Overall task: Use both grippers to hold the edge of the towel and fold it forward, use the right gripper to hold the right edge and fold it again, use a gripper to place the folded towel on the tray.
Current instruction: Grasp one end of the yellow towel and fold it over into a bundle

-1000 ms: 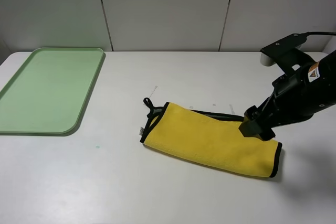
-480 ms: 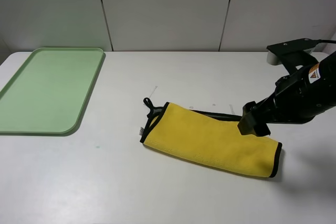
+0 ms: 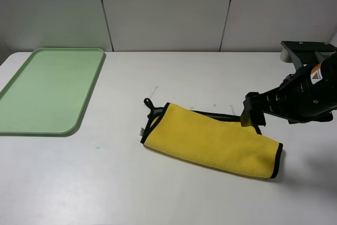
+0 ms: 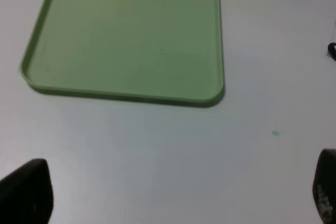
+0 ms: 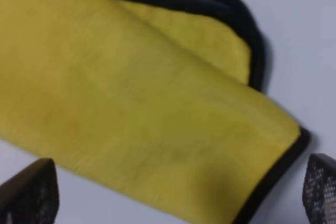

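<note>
**Right claw open over the towel's right end**

The once-folded towel [image 3: 210, 140] lies on the table [image 3: 158, 198]. In the high view its long axis runs from 10 to 4 o'clock, and the tray [image 3: 79, 122] sits well apart at its 9 o'clock. The right claw [image 3: 251, 113], jaws wide and empty, hangs over the towel's far side, with the right edge [image 3: 277, 160] at its 5 o'clock. Its arm reaches in low from 3 o'clock. The left claw [image 4: 173, 192], also open, hovers near the tray, so the right one is nearer.

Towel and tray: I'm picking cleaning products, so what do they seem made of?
The towel looks like plush microfibre or similar: fuzzy matte yellow nap, black fabric piping. The tray looks like moulded plastic: even pale green, smooth, rounded raised rim.
</note>
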Motion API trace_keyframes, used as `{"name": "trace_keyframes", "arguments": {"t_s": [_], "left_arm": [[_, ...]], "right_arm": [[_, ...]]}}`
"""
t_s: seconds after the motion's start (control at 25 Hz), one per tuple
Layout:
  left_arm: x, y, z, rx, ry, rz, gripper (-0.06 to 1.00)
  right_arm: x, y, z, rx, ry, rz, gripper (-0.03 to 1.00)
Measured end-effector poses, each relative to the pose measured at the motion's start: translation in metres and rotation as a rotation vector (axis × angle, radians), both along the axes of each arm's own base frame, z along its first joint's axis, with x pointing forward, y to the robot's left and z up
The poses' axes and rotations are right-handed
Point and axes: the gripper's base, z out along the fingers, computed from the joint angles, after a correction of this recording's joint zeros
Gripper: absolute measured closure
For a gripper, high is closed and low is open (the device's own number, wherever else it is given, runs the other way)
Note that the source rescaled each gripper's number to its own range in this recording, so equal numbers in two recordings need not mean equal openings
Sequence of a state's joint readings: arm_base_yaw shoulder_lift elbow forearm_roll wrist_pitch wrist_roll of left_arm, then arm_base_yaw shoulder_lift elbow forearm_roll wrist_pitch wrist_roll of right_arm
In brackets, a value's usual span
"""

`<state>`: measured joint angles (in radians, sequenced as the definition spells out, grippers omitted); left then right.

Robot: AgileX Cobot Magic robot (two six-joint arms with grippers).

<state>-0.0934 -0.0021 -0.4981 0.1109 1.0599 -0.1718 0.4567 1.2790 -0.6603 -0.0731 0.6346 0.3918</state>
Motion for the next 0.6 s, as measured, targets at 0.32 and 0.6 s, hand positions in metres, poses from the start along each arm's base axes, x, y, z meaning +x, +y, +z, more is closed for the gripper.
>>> {"name": "trace_keyframes", "arguments": {"t_s": [0.32, 0.6], "left_arm": [[0.0, 0.0, 0.0, 0.0, -0.001, 0.0, -0.05], [0.0, 0.0, 0.0, 0.0, -0.001, 0.0, -0.05]], "right_arm": [[0.007, -0.01, -0.014, -0.085, 0.044, -0.229, -0.03], [0.014, -0.008, -0.037, -0.147, 0.121, -0.231, -0.03]]}}
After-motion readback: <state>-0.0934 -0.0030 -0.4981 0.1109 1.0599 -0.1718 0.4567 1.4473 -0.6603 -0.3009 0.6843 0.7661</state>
